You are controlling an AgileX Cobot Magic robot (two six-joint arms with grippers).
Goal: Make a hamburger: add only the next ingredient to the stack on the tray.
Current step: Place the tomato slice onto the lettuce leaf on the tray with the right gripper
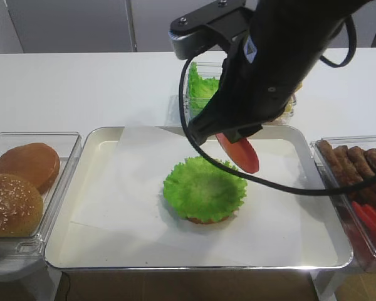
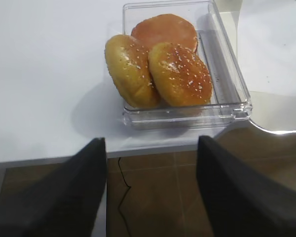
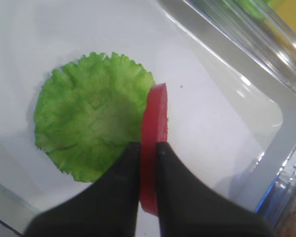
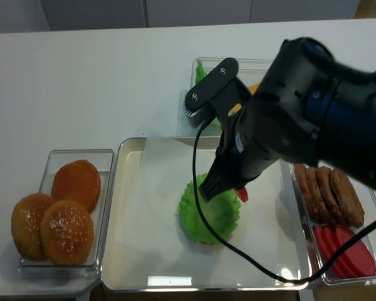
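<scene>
The tomato slice [image 3: 154,143] hung on edge, pinched between the fingers of my right gripper [image 3: 148,148], just above the right rim of the lettuce stack [image 1: 204,189] on the tray [image 1: 100,141]. My left gripper [image 2: 150,148] stood spread before the bun bin [image 2: 227,74].

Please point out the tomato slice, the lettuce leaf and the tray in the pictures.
tomato slice [image 3: 156,123]: right wrist view, its upper edge.
lettuce leaf [image 1: 203,189]: exterior high view, its centre.
tray [image 1: 194,266]: exterior high view, its front rim.
</scene>
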